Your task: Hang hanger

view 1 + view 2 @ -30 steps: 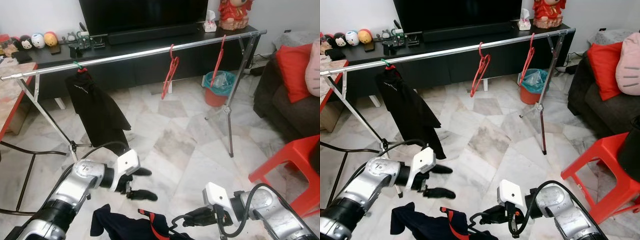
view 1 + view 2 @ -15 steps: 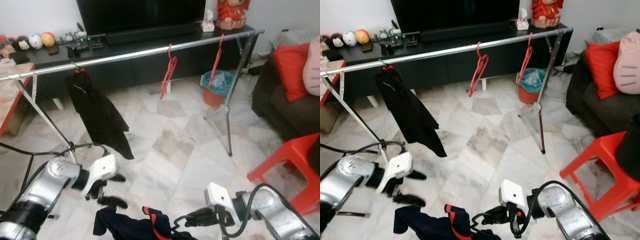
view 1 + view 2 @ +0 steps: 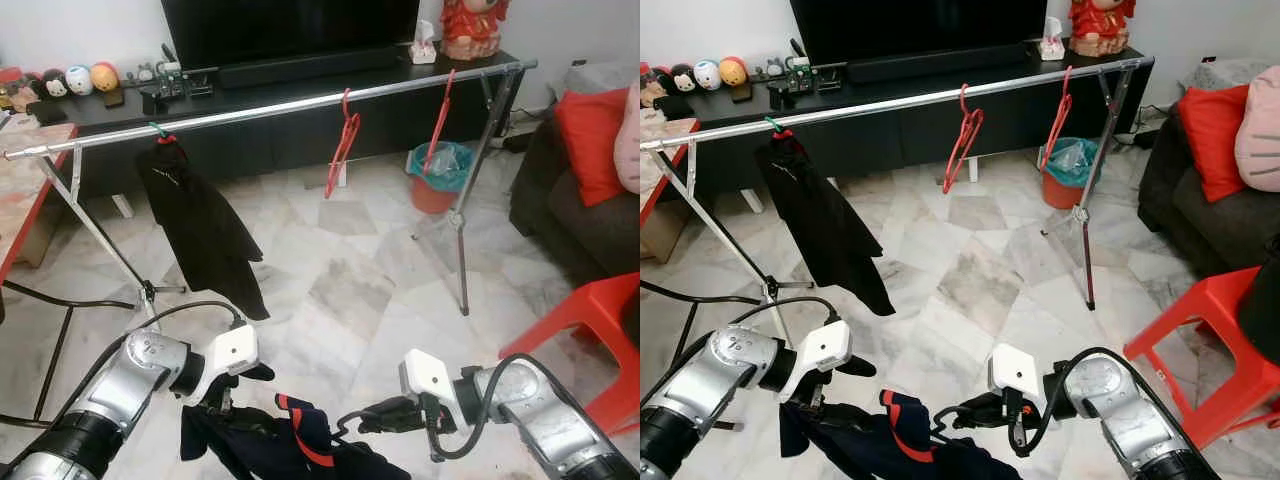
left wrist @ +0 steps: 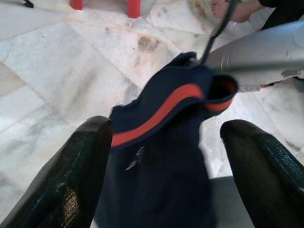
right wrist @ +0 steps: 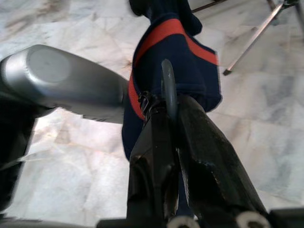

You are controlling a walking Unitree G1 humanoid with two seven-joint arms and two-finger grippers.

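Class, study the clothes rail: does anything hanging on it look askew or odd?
Yes. The black garment on the silver clothes rail hangs lopsided, bunched at its green-hooked hanger and trailing to one side. Two red hangers further along the rail hang bare and tilted.

The right tool (image 5: 167, 137) is clamped on a dark hanger hook (image 5: 167, 90) carrying a navy, red-striped garment (image 5: 180, 61); a silver arm (image 5: 61, 85) lies at nine o'clock.

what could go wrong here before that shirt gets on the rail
1. The right tool pinches only the thin dark hanger hook, so it may twist or slip.
2. The left tool is open around the navy garment with red trim, which could slide off.
3. The silver clothes rail is some way off.
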